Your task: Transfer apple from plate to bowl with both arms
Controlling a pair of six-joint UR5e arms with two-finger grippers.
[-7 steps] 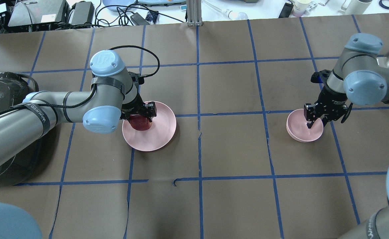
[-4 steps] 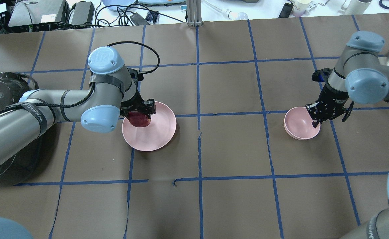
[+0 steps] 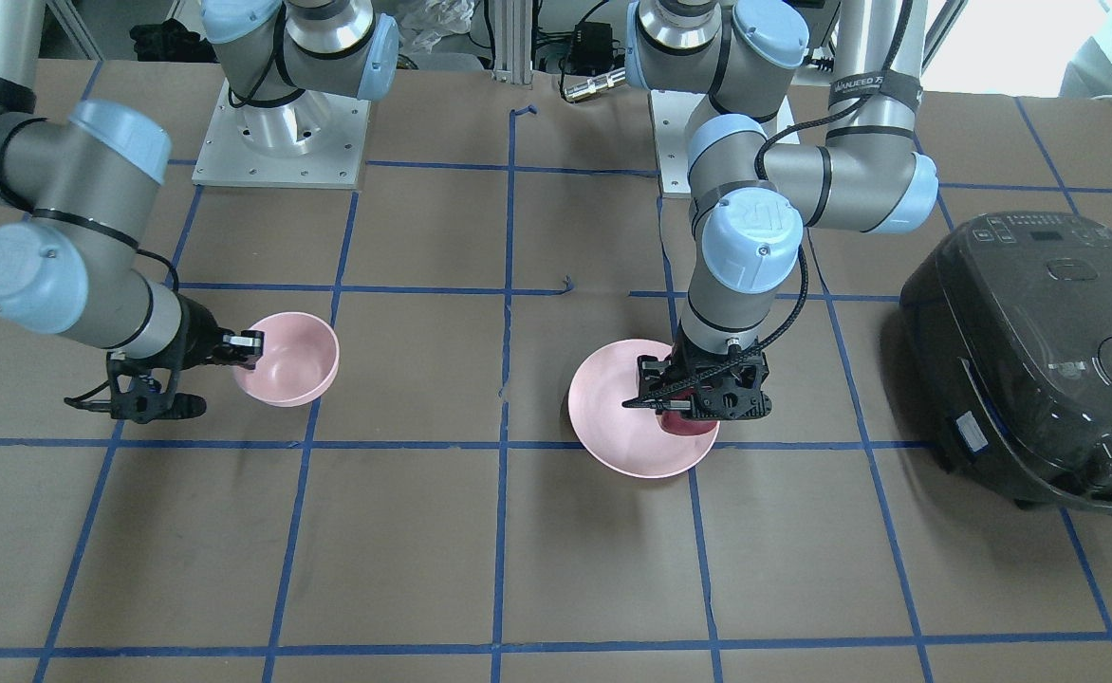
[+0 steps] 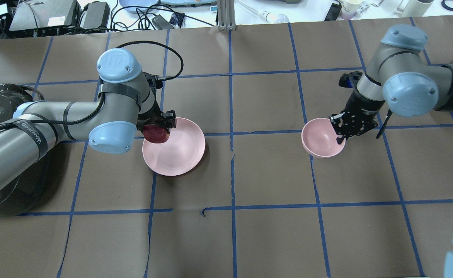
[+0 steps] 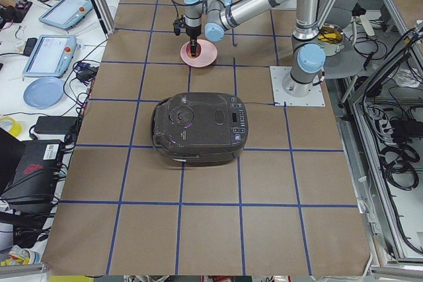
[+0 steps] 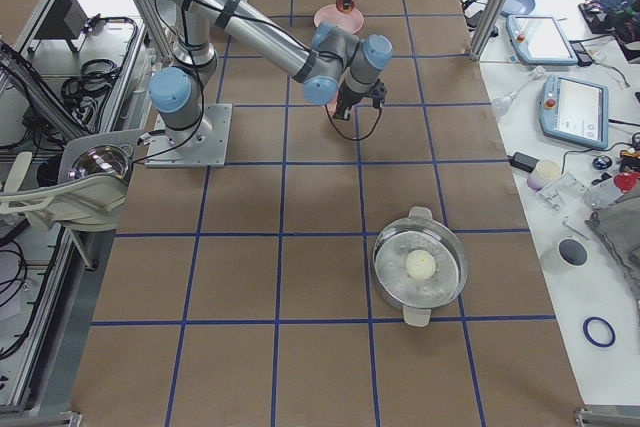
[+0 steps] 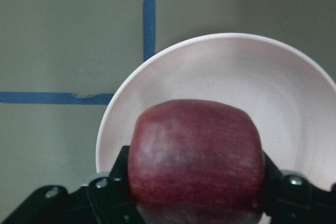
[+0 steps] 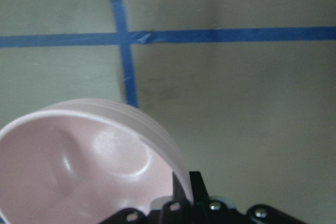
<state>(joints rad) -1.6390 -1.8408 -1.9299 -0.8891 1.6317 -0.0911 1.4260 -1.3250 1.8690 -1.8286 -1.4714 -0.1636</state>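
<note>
The apple (image 4: 156, 136) is clamped in the closed left tool (image 4: 158, 129), over the ten o'clock rim of the plate (image 4: 184, 156) in the overhead view. The bowl (image 4: 319, 139) is pinched at its three o'clock rim by the right tool (image 4: 340, 136). Both grasps seem made; bringing the two together and releasing the fruit remain

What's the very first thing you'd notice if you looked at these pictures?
Probably the dark red apple, squeezed in the left tool just above the edge of the pale pink plate. Next, the right tool pinching the rim of the small pink bowl further along the table. The big black cooker sits at the table's end on the robot's left.
</note>
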